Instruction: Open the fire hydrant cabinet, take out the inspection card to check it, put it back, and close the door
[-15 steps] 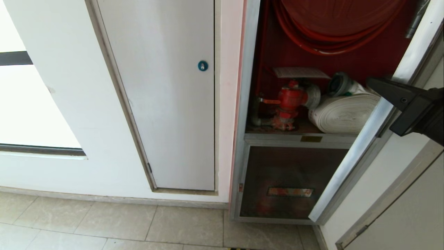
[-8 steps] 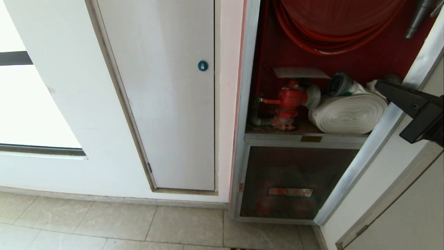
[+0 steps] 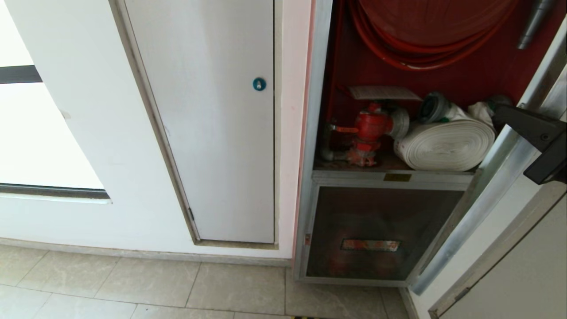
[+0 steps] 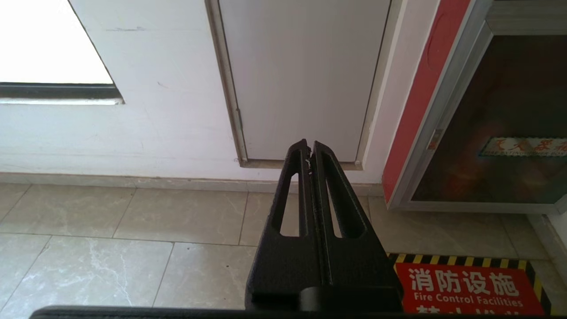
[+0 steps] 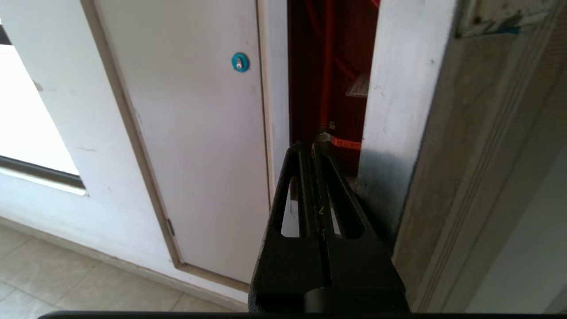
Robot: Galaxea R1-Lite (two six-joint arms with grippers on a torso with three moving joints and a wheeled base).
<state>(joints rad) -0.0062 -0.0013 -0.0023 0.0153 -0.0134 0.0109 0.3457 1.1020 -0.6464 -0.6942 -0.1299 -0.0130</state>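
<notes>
the cabinet (image 3: 316, 133) stands open on the right of the wall, red inside, with a red hose reel (image 3: 425, 35) coiled at the top. on its shelf a red valve (image 3: 370, 130) sits to the left and a white rolled hose (image 3: 445, 146) lies to the right, the two just beside each other. the card (image 3: 383, 92) lies flat above the valve, thin and white with fine dark lines; whether it rests on the valve's top or on something behind it is hard to tell. below the shelf is a smaller dark glass panel (image 3: 372, 230) with a red label strip.

the door (image 3: 487, 186) is swung out to the right, its silver frame edge running from the upper right down to the floor (image 3: 155, 283). the right pincer (image 3: 500, 113) is clenched, fingers pressed together with nothing between them, its tip at the door's frame edge, near the far end of the rolled hose. in the right wrist view the right pincer points into the narrow gap beside the door frame, with the red interior beyond.

the left pincer (image 4: 309, 148) is also clenched and empty, held low over the floor tiles, facing the base of the plain white door (image 3: 208, 119) with its round blue lock (image 3: 259, 83), left of the cabinet. a red floor sign (image 4: 465, 288) lies near it.
</notes>
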